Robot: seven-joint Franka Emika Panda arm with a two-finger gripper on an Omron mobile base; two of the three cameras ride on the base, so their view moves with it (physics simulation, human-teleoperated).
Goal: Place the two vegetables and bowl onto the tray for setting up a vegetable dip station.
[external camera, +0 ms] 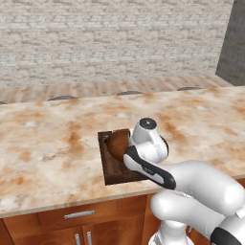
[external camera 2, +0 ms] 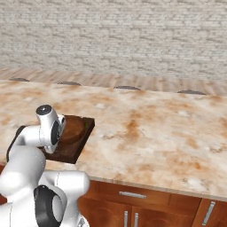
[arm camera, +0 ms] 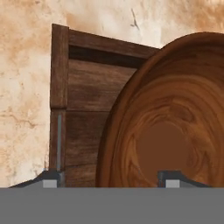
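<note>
Gripper point(arm camera: 108, 178) sits right above the tray point(arm camera: 83, 92), fingertips spread apart, one over the tray's edge with the metal handle, the other over the bowl point(arm camera: 170, 127), and the bowl's rim between them. That bowl rests in the tray, directly under the hand, its rim between the two tips. From the base cameras, tray point(external camera: 111, 170) and bowl point(external camera 2: 73, 128) lie at the near counter point(external camera: 52, 139) edge beneath the wrist. A speck of green at the bowl's far rim may be a vegetable; I can't tell. Up and away looks like the next call.
</note>
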